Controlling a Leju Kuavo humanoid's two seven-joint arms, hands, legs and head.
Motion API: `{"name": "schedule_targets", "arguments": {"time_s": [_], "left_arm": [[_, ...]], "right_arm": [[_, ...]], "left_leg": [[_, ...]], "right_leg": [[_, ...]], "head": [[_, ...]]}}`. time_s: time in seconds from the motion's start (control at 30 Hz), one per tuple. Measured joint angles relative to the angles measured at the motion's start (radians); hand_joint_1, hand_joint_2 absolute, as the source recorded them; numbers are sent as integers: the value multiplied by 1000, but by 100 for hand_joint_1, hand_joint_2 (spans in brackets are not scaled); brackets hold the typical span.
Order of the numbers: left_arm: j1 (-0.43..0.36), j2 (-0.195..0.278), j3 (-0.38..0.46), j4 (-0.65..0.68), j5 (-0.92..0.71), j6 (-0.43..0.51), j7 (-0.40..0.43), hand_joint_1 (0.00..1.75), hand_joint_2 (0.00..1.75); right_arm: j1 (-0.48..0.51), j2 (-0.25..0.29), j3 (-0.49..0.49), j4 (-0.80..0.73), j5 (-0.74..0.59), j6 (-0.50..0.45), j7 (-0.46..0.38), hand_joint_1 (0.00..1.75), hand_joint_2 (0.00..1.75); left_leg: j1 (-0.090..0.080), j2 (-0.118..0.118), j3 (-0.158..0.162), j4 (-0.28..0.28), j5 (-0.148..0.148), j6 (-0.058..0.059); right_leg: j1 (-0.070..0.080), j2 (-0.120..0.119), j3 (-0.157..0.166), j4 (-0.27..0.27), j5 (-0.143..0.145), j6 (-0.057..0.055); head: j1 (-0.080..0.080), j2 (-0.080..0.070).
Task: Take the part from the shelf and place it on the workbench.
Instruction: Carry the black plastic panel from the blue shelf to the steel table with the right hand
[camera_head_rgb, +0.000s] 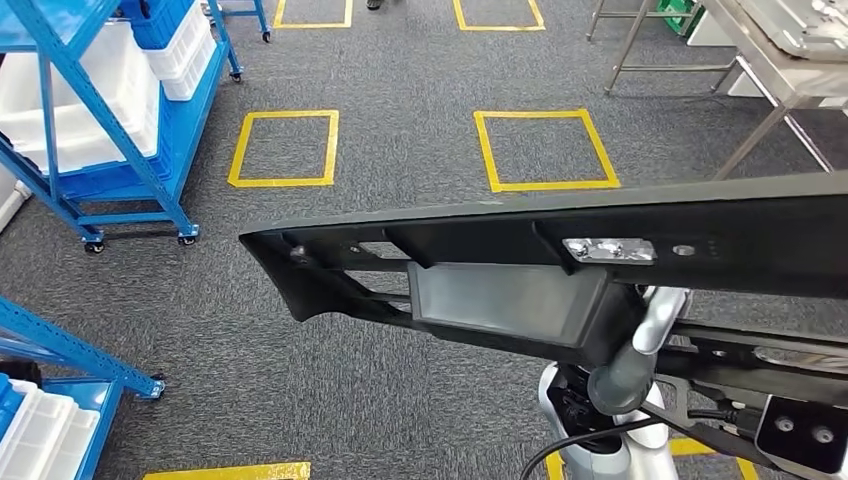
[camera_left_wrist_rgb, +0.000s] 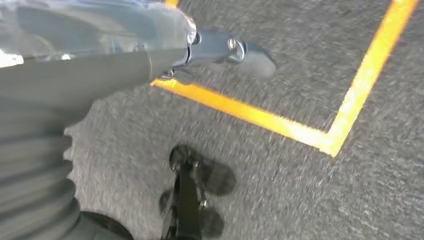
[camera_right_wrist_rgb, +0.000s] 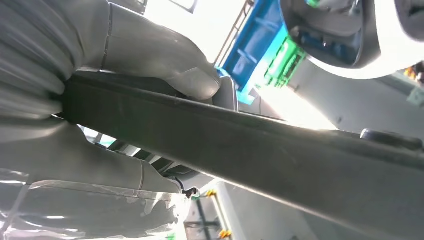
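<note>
My right hand (camera_right_wrist_rgb: 125, 95) clamps the long black part (camera_head_rgb: 560, 250), carried level above the yellow floor squares (camera_head_rgb: 285, 148), a stiff, unwieldy panel that I judge wants a grip near its middle, while my left hand (camera_left_wrist_rgb: 150, 55) hangs holding nothing.

Grey carpet (camera_head_rgb: 400, 180) covers the floor, with two yellow tape squares (camera_head_rgb: 285, 148) side by side in the middle distance. White bins (camera_head_rgb: 180, 50) sit far left, and more white bins (camera_head_rgb: 40, 435) near left.
</note>
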Motion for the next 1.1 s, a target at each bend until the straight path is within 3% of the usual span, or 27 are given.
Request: {"name": "schedule_targets", "arguments": {"time_s": [0.07,0.1,0.13,0.17,0.23,0.3,0.37,0.43,0.5,0.57,0.6,0.63,0.7,0.77,0.83,0.9,0.97,1.03,1.1], "left_arm": [[1,-3,-3,0,-6,0,-3,0,175],[2,-4,-4,0,-9,0,-4,0,175],[1,-6,-6,0,-11,0,-4,0,175],[0,-8,-8,0,-13,-1,-4,0,175],[-2,-13,-15,0,-19,-1,-4,0,175],[-2,-16,-22,0,-22,-1,-2,0,175],[-4,-19,-25,0,-23,1,1,0,175],[-6,-23,-27,0,-23,3,2,0,175],[-6,-25,-28,0,-22,3,3,0,175],[-2,-27,-28,1,-19,4,4,0,175],[0,-28,-28,1,-16,4,5,0,175],[1,-28,-28,1,-13,4,5,0,175],[2,-28,-27,1,-8,3,5,0,175],[2,-29,-27,1,-5,2,4,0,175],[3,-30,-26,2,1,4,1,0,175],[3,-31,-24,2,8,8,-3,0,175],[1,-32,-23,2,12,14,-7,0,175],[4,-31,-20,2,13,20,-9,0,175],[9,-30,-17,2,15,23,-9,0,175]], "right_arm": [[-8,-7,10,-1,6,-12,0,175,175],[-9,-11,13,-1,8,-17,0,175,175],[-10,-14,15,-1,9,-20,0,175,175],[-13,-18,17,-1,10,-23,0,175,175],[-24,-22,20,-1,8,-30,0,175,175],[-33,-25,22,-1,1,-39,0,175,175],[-37,-26,23,-1,-7,-43,0,175,175],[-39,-27,23,-1,-10,-43,0,175,175],[-43,-27,26,-1,-15,-39,0,175,175],[-45,-27,29,2,-22,-28,0,175,175],[-44,-27,30,5,-25,-21,0,175,175],[-45,-27,31,8,-27,-13,0,175,175],[-46,-27,32,15,-26,-5,0,175,175],[-49,-27,34,21,-25,-2,0,175,175],[-50,-27,34,28,-22,3,0,175,175],[-51,-26,35,35,-18,8,1,175,175],[-52,-26,35,42,-15,9,1,175,175],[-54,-26,36,49,-9,7,0,175,175],[-50,-26,36,57,-3,1,0,175,175]], "left_leg": [[-4,22,-1,0,-1,4],[-5,33,-1,1,-1,4],[-6,43,-1,1,-2,4],[-6,54,0,1,-3,3],[-9,70,3,1,-6,-1],[-13,85,5,3,-10,-8],[-15,101,8,1,-12,-18],[-12,88,4,17,-28,-27],[-9,48,-33,102,-81,-33],[-7,26,-96,235,-139,-36],[-6,22,-118,277,-147,-38],[-5,21,-123,283,-134,-38],[-2,10,-81,182,-63,-38],[3,-29,-28,59,-15,-36],[3,-52,-11,18,-10,-30],[1,-37,-9,12,-5,-18],[1,-18,-7,2,2,-5],[-1,4,-5,-2,4,3],[-5,27,-6,-2,2,6]], "right_leg": [[-3,-23,-61,129,-54,5],[-4,-27,-77,162,-59,6],[-4,-30,-73,155,-45,6],[-4,-35,-48,108,-15,4],[3,-70,30,-38,44,-5],[13,-94,69,-120,63,-16],[16,-80,68,-129,63,-25],[10,-62,70,-138,69,-35],[5,-46,72,-144,75,-44],[5,-25,71,-144,76,-48],[6,-13,70,-143,76,-48],[6,-2,71,-142,76,-47],[5,22,73,-137,74,-44],[4,43,69,-128,70,-35],[1,61,60,-123,71,-22],[-3,71,54,-123,74,-10],[-1,41,37,-89,51,-1],[-2,-8,-16,22,-7,6],[-6,-25,-74,140,-50,11]], "head": [[0,0],[0,0],[0,0],[0,0],[0,0],[0,0],[0,0],[0,0],[0,0],[0,0],[0,0],[0,0],[0,0],[0,0],[0,0],[0,0],[0,0],[0,0],[0,0]]}}
